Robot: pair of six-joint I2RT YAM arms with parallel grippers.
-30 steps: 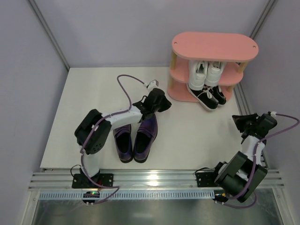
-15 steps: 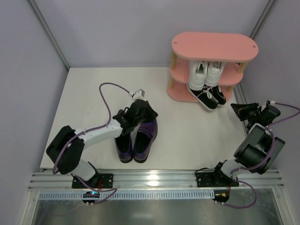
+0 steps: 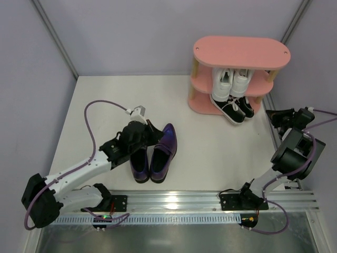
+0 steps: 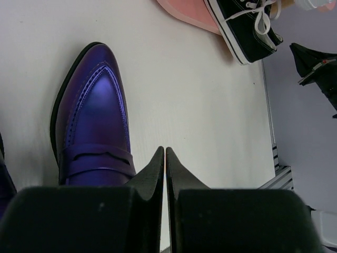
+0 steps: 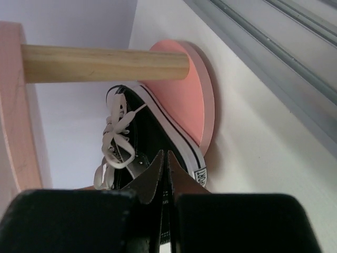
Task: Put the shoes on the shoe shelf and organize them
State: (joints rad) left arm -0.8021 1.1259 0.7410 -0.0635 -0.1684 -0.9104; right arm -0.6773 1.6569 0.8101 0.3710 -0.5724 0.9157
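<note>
On the white table point(image 3: 105, 100), the two purple loafers point(image 3: 152, 155) lie side by side, toes pointing away from the arm bases. They are well apart from the pink shoe shelf point(image 3: 239, 52) at the far right. White sneakers point(image 3: 231, 81) sit on its middle board. Black canvas sneakers point(image 3: 234, 109) rest on the bottom one, jutting past its front edge. The left gripper point(image 4: 165, 152), fingers pressed together and empty, hangs just beside the right-hand loafer. The right gripper point(image 5: 166, 154), likewise pinched together on nothing, points at the black sneakers.

2 loafers point(image 3: 162, 153), 2 wht sneakers point(image 3: 222, 84), 2 blk sneakers point(image 3: 231, 109), 1 shelf point(image 3: 242, 52).
</note>
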